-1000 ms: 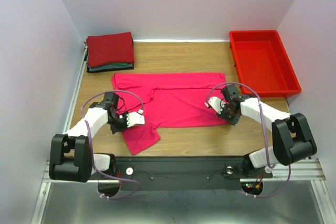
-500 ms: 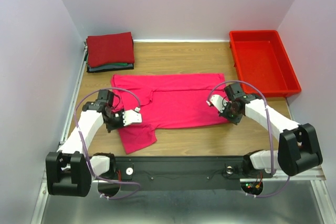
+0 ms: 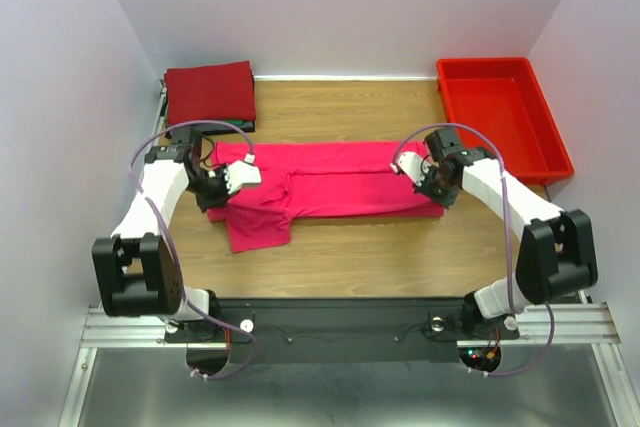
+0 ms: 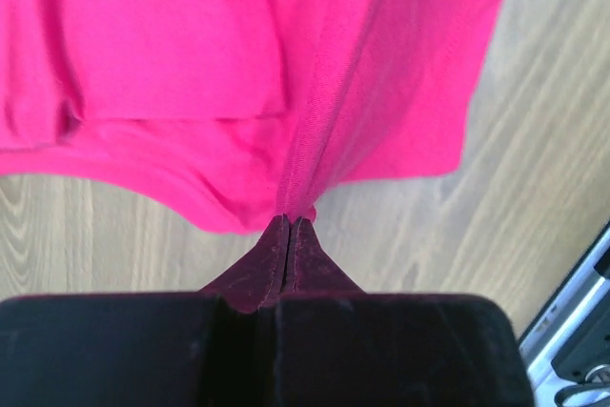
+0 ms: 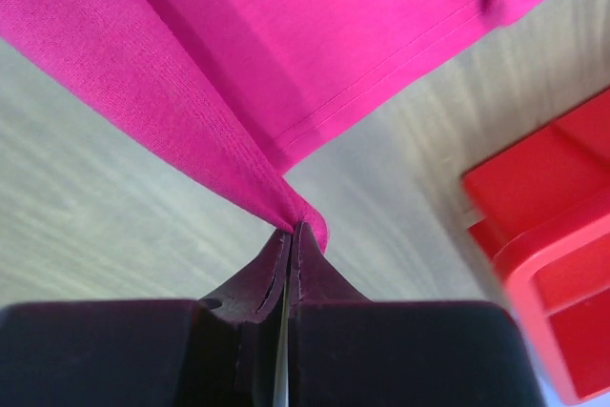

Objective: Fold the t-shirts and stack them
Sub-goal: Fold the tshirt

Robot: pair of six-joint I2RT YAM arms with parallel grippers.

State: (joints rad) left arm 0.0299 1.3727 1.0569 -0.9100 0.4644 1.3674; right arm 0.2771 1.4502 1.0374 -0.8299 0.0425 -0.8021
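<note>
The bright pink t-shirt [image 3: 320, 185] lies across the middle of the wooden table, its near half folded toward the back. My left gripper [image 3: 218, 192] is shut on the shirt's left edge; in the left wrist view the cloth [image 4: 286, 73] hangs from the closed tips [image 4: 289, 223]. My right gripper [image 3: 430, 187] is shut on the shirt's right edge, the cloth [image 5: 238, 64] stretching from the tips [image 5: 291, 229]. A stack of folded tees with a dark red one [image 3: 210, 94] on top sits at the back left.
A red plastic bin [image 3: 502, 117] stands at the back right, close to my right arm; it also shows in the right wrist view [image 5: 553, 264]. White walls enclose the table on three sides. A metal rail runs along the left edge.
Both grippers have carried the shirt's near edge toward the back of the table, folding it over. The shirt now shows as a narrower band, with one sleeve hanging at the near left.
</note>
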